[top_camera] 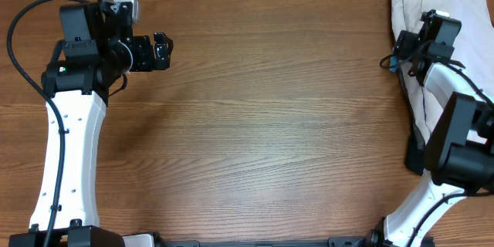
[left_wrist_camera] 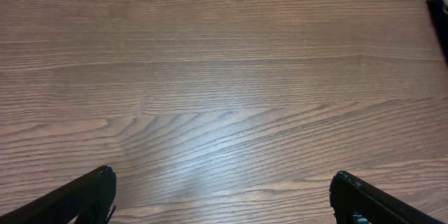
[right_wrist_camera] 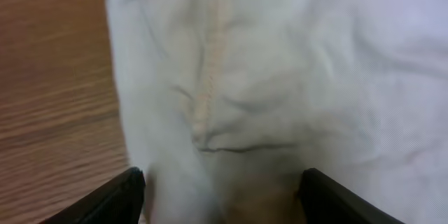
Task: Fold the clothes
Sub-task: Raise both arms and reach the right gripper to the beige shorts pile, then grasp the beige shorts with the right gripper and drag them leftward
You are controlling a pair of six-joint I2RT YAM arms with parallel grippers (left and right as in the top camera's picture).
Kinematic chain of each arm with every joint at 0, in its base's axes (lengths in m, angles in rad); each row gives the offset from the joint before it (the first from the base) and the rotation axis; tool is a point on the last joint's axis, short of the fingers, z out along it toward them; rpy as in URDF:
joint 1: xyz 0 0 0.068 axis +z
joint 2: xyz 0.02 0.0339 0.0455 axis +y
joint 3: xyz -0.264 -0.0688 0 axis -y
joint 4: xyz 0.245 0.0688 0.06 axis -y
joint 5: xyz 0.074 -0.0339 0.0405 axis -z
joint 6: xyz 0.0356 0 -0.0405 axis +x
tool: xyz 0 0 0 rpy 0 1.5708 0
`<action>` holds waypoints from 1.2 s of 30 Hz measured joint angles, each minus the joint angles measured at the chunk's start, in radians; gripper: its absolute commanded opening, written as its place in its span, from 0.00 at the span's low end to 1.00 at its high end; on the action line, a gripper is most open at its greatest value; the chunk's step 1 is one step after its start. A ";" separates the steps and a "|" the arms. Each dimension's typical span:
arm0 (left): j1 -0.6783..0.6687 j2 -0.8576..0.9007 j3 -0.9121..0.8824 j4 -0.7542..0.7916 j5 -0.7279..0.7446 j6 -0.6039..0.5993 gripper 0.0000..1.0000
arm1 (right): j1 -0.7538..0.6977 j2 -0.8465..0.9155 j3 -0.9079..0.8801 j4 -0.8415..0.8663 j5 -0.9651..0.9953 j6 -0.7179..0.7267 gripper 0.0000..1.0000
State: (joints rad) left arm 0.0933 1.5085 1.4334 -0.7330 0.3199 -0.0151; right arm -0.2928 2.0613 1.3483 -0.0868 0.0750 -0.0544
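Shorts bunched in the table's far right corner, right gripper on top of them

Beige shorts (top_camera: 409,8) lie crumpled at the far right corner of the table (top_camera: 270,123), and a paler cloth (top_camera: 472,8) is touching them on the side toward the table's right edge. The right gripper (right_wrist_camera: 220,178) is down over the pile. From the wrist view its fingers (right_wrist_camera: 126,189) stand apart with wrinkled fabric between them, not pinched. A stitched seam (right_wrist_camera: 210,63) runs up the cloth away from the gap. The right arm's white body reaches in along the table's right edge and hides part of the pile from above.

Over at the table's far left, the left gripper (left_wrist_camera: 222,178) hangs with its jaws spread wide and only bare wood grain beneath them. It holds nothing and sits well apart from the shorts, with the middle of the table between them.
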 measured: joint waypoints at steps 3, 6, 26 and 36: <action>0.000 0.000 0.000 0.010 -0.003 0.000 1.00 | -0.001 0.023 0.000 0.007 0.066 -0.002 0.66; 0.000 0.000 0.000 0.022 -0.003 0.000 1.00 | -0.011 0.023 0.000 0.008 0.095 -0.004 0.52; 0.000 0.000 0.000 0.076 -0.008 0.000 1.00 | 0.002 -0.083 0.054 -0.229 0.106 -0.002 0.07; 0.001 0.000 0.000 0.103 -0.005 0.000 0.99 | 0.281 -0.296 0.191 -0.549 -0.081 0.037 0.07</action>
State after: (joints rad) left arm 0.0944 1.5085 1.4334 -0.6296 0.3149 -0.0151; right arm -0.0120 1.7649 1.5391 -0.6353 -0.0059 -0.0170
